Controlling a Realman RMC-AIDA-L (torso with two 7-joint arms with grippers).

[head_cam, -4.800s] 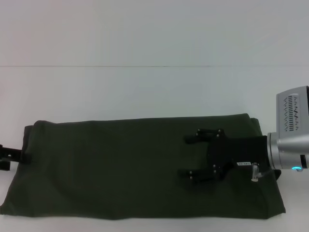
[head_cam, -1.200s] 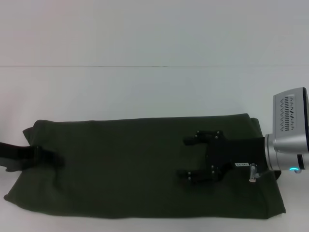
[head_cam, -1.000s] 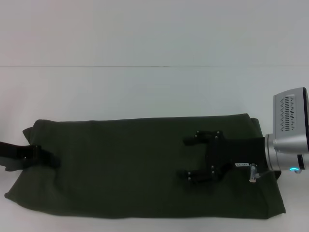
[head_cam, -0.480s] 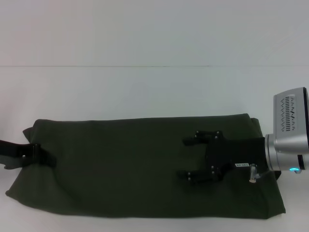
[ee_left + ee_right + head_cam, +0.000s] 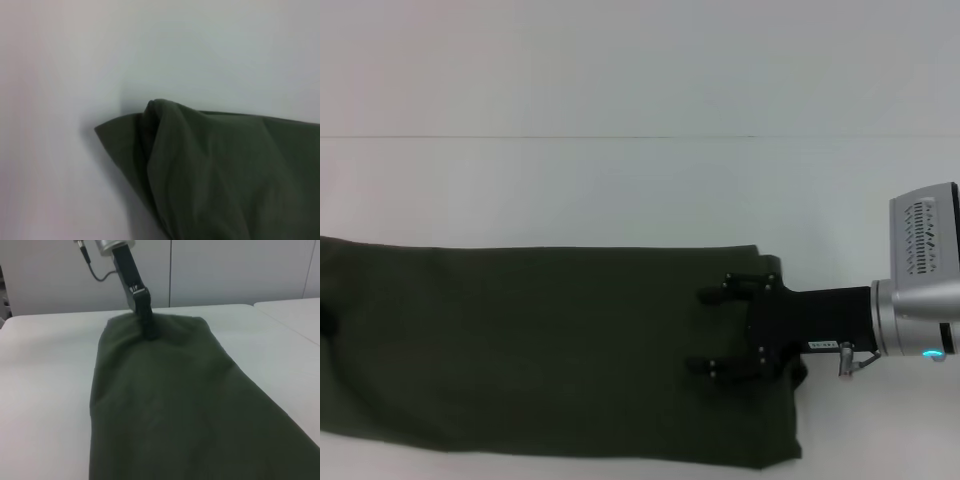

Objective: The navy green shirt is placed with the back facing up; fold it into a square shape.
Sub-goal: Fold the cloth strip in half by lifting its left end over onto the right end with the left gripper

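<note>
The navy green shirt (image 5: 540,350) lies as a long dark olive band across the white table, plain side up, and runs off the head view's left edge. My right gripper (image 5: 702,330) is open over the shirt's right end, its fingers spread flat just above the cloth. My left gripper is out of the head view. In the right wrist view it shows as a dark arm (image 5: 148,330) coming down onto the shirt's far end (image 5: 165,405), shut on the cloth. The left wrist view shows a bunched, lifted corner of the shirt (image 5: 225,175).
The white table (image 5: 620,190) stretches behind the shirt to a seam with a second white table. The second white table surface (image 5: 295,310) shows at the side in the right wrist view.
The shirt has slid to the left: its right edge now ends under my right gripper's palm, and its left end and the left gripper have left the head view. The right gripper stayed put.
</note>
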